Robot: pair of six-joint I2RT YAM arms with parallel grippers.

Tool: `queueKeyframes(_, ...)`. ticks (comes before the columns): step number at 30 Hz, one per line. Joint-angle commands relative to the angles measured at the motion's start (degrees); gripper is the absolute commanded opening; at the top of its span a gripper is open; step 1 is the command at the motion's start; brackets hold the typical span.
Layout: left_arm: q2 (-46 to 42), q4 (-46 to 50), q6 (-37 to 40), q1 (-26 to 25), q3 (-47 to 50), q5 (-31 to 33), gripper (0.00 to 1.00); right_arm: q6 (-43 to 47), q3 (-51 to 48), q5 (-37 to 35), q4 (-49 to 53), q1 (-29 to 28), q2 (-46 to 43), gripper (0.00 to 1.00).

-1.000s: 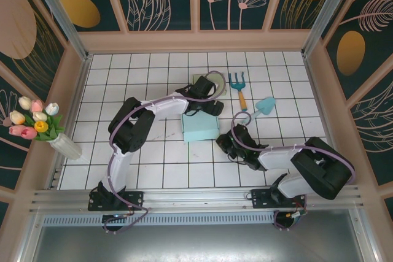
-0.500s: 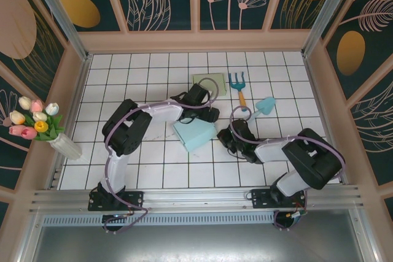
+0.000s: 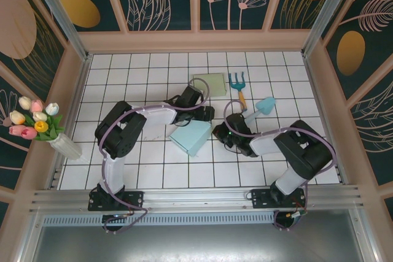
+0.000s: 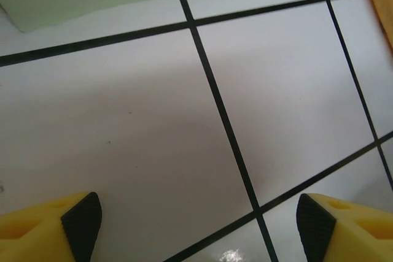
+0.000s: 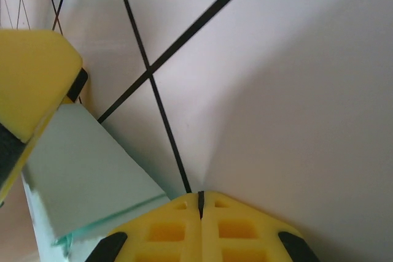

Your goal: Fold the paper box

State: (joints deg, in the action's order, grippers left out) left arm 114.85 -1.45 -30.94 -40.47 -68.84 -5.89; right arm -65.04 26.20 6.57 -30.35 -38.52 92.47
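Paper box (image 3: 191, 136): pale teal, flat-topped, closed into 1 low slab. It lies near the middle of the white tiled table (image 3: 123, 170), turned diagonally to the grid lines, 1 corner pointing toward the near edge.

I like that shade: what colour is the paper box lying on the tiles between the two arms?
The flat paper box is pale mint-teal, clearest in the top external view.

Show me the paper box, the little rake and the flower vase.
paper box (image 3: 193, 137), top view, middle of its teal top face.
rake (image 3: 241, 96), top view, on its orange handle.
flower vase (image 3: 66, 147), top view, its white ribbed body.
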Motion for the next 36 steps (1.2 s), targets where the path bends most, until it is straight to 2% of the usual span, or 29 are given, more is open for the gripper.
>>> queueKeyframes(1,-1.03,-5.98,-7.18,-1.28,1.0,-4.16,0.84,4.43,2.93,6.22,2.11,-2.49,4.24,0.0)
queueKeyframes(7,-2.17,-14.24,-13.56,-2.26,5.5,-10.18,0.84,7.21,4.2,6.44,0.08,-2.53,5.44,0.0)
queueKeyframes(13,-2.79,-16.47,-16.71,-5.14,6.95,-9.13,0.84,7.48,4.85,8.33,-3.6,-2.61,4.15,0.0)
queueKeyframes(15,-3.71,-14.03,-15.8,-5.07,6.2,-5.47,0.84,7.01,4.98,7.53,-2.49,-2.61,3.56,0.0)
queueKeyframes(18,-5.39,-6.81,-13.38,-4.34,3.9,4.38,0.87,6.24,4.27,5.47,0.23,-2.47,2.55,0.0)
queueKeyframes(24,-7.77,-3.26,-14.0,1.3,4.11,11.4,0.9,6.84,2.14,4.28,4.99,1.15,0.51,0.0)
queueKeyframes(27,-8.43,-2.49,-13.54,3.28,4.07,13.49,0.92,8.31,1.88,3.46,8.19,2.81,-1.38,0.0)
queueKeyframes(31,-10.09,-1.86,-14.0,6.2,5.65,14.89,0.93,11.18,2.72,-0.99,15.57,2.94,-5.74,0.0)
queueKeyframes(36,-19.61,-4.55,-14.51,7.5,16.0,14.66,0.94,11.76,0.85,-2.83,20.57,0.16,-11.48,0.0)
